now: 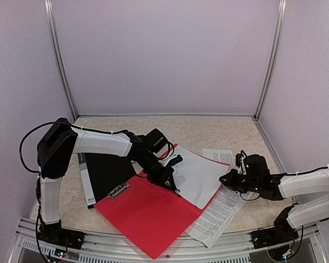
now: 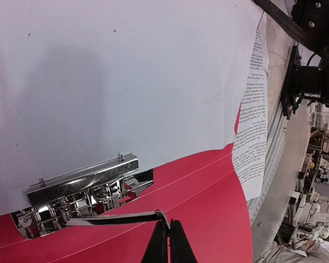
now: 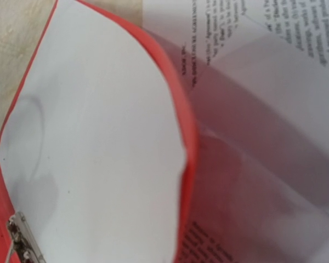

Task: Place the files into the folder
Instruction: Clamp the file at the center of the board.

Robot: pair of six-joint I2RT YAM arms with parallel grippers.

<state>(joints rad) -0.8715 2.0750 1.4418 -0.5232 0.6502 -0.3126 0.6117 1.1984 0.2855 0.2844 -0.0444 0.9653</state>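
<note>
Ok so, starting at the near edge: the red folder (image 1: 148, 216) lies open and skewed, and its near corner pokes out over the metal rail (image 1: 126, 241), so zero margin there. The printed sheet (image 1: 219, 213) sticks out from under the folder on the right. Its near corner lies over the rail too.

Left of the folder there's a black cover (image 1: 104, 172) with a white label strip (image 1: 83, 175) along its left side, print too small to read. A metal clip (image 1: 119, 190) sits right where black meets red.

Mid table, the blank sheet (image 1: 197, 175) lies on the folder's far half, over the printed one. So the files are on and beside the folder, not clamped in. The folder's own clamp (image 2: 82, 189) sits at the blank sheet's edge. The left gripper (image 2: 169, 235) has its jaws fully together, tips right at the end of the clamp's lever (image 2: 109, 219). Can't tell if it's actually pinching it.

The right gripper (image 1: 228, 179) is at the blank sheet's right edge, jaws closed. Can't tell if it has hold of anything. From its wrist cam the red edge curls up there. The text on the printed sheet is dense and blurry, can't read it properly.

Open room is the far strip of tabletop (image 1: 208, 131), up to the back wall (image 1: 164, 55).
</note>
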